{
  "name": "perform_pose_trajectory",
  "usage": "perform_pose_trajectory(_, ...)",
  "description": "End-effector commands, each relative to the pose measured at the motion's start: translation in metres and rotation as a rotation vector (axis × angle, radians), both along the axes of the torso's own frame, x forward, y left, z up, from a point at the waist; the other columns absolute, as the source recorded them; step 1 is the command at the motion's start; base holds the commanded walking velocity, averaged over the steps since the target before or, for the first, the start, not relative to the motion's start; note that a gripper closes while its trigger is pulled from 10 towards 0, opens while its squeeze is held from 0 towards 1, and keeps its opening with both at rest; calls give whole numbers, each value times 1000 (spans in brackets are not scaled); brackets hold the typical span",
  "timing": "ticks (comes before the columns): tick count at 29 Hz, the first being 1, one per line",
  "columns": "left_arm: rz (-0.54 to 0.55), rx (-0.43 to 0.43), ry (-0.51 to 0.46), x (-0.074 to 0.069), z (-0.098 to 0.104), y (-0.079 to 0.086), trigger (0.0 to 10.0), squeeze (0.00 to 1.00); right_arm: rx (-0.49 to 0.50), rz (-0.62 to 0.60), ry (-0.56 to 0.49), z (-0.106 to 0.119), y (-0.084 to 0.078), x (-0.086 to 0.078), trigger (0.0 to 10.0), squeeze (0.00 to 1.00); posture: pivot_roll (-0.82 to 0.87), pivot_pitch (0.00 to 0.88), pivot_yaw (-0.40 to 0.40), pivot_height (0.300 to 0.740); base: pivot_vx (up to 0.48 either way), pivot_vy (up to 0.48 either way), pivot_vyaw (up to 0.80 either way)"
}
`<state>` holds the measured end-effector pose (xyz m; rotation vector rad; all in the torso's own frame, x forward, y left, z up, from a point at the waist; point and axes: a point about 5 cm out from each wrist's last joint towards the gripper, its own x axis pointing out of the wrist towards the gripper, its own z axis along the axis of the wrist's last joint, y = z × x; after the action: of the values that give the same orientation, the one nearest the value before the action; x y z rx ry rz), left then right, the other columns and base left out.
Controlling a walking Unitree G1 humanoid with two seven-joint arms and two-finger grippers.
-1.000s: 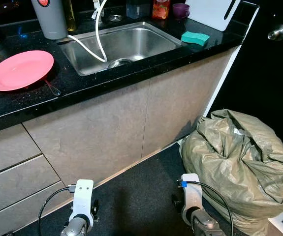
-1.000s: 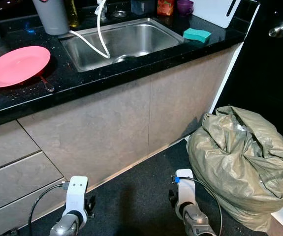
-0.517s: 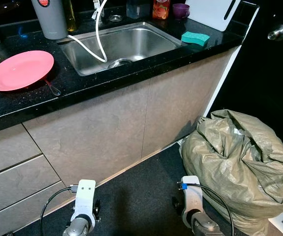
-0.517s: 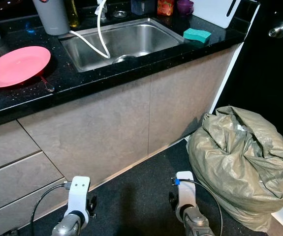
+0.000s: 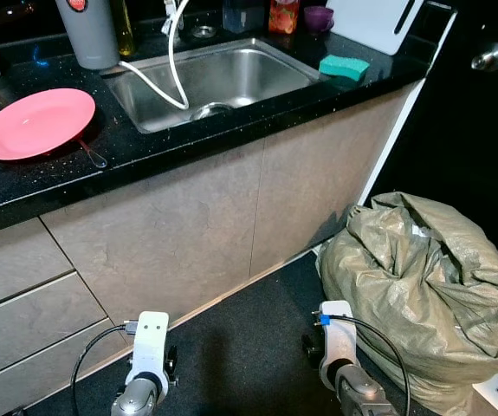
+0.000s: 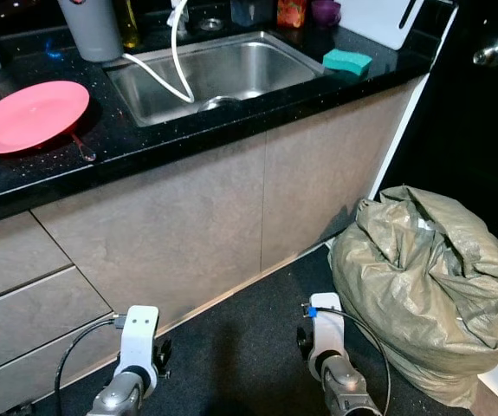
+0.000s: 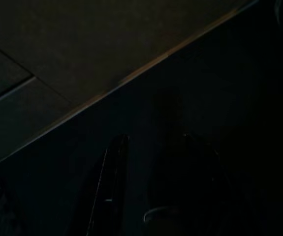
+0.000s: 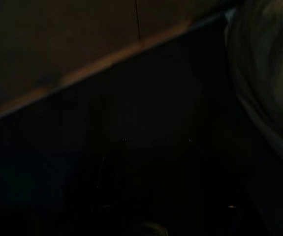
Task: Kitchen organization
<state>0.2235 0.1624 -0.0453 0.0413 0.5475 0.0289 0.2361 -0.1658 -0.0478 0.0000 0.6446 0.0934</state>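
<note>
A round pink plate (image 5: 36, 123) lies near the black speckled counter (image 5: 188, 143)'s left edge; both arms hang idle (finger spacing cannot be told).

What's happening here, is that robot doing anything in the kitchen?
Not much at this moment. The robot stands facing a black kitchen counter, with both arms hanging low in front of the cabinets and nothing in hand. On the counter lie a pink plate with a utensil beside it and a green sponge to the right of the steel sink, into which a white hose dangles. A full olive sack sits on the floor to the robot's right.
</note>
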Motion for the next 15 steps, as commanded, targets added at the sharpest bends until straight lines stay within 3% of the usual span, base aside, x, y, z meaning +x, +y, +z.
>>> perform_pose_trajectory(1, -17, 18, 31, -9, -6, 2, 10000, 0, -16, 11, 49, -8, 1, -10, 10000, 0, 7, 132, 4, 740, 0, 0, 0)
perform_pose_trajectory(7, 8, 22, 53, -22, -11, 6, 10000, 0, 2, 1, 53, -12, 1, -19, 10000, 0, 17, 142, -4, 740, 0, 0, 0)
perform_pose_trajectory(10, 5, 19, 45, -16, -9, 3, 10000, 0, -4, 14, 28, -4, 2, -5, 10000, 0, 14, 122, -7, 740, 0, 0, 0)
perform_pose_trajectory(11, 3, 17, 22, -5, -3, 2, 10000, 0, -3, 17, -3, 3, 3, 6, 10000, 0, 10, 105, -7, 740, 0, 0, 0)
perform_pose_trajectory(12, 3, 17, 22, -5, -3, 2, 10000, 0, -3, 17, -3, 3, 3, 6, 10000, 0, 10, 105, -7, 740, 0, 0, 0)
perform_pose_trajectory(13, 1, 8, -24, 12, 8, 0, 10000, 0, 2, 11, -55, 16, 2, 23, 10000, 0, 5, 91, -5, 740, 0, 0, 0)
perform_pose_trajectory(15, 0, -1, -62, 26, 17, -2, 10000, 0, 9, 3, -97, 27, 2, 36, 10000, 0, 5, 91, -5, 740, 0, 0, 0)
